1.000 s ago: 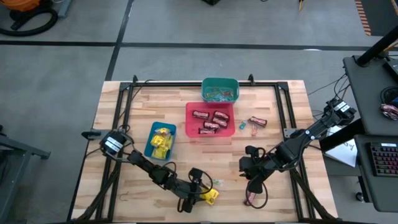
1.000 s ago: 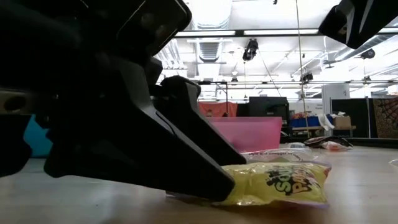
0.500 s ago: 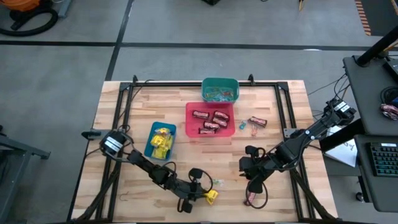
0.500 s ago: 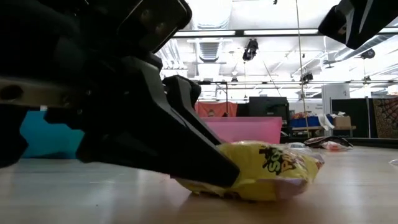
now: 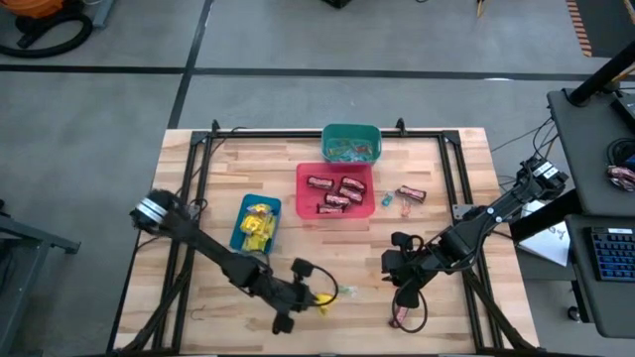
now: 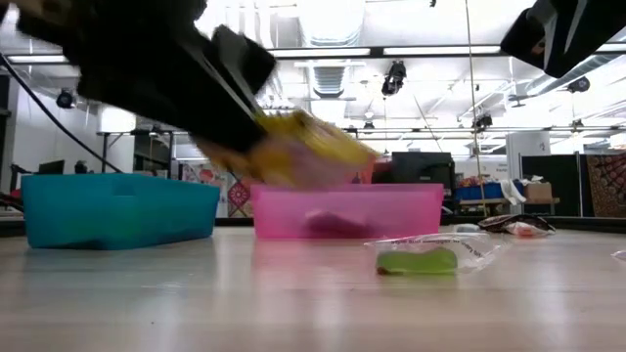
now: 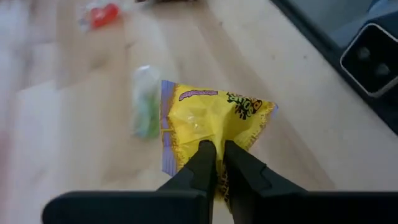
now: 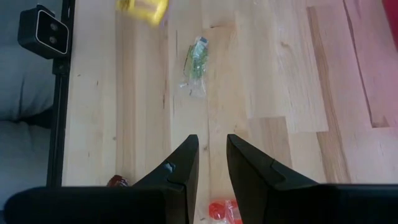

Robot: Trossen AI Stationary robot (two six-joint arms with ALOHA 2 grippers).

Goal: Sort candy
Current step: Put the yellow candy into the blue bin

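Left gripper [image 7: 214, 163] sits near the front edge of the wooden table [image 5: 198, 297], left of centre, fingers pressed together on a yellow candy packet [image 7: 208, 121]; the packet is lifted off the surface in the low view [image 6: 303, 147]. Dark print on the yellow wrapper, too blurred to read, maybe a sour-candy logo. Just beside it on the boards lies a small green wrapped piece [image 5: 346, 291] in clear film. Further back, left of centre, a blue bin [image 5: 241, 230] holds more yellow packets; a red bin [image 5: 302, 195] at centre holds dark brown-red bars [image 5: 337, 191]; a teal bin [image 5: 350, 130] behind it holds tiny green pieces. Right of the red bin, loose on the table: a small blue piece [image 5: 386, 200], a red piece [image 5: 404, 204], one brown-red bar [image 5: 412, 193]. Right gripper [image 8: 211, 167] hovers over bare boards at front right, fingers a narrow gap apart, nothing between them; a red piece [image 8: 219, 210] lies by its tips. Table has a black metal frame [image 5: 198, 149], grey concrete floor around. Low view shows a workshop room with ceiling strip lights [image 6: 440, 51].
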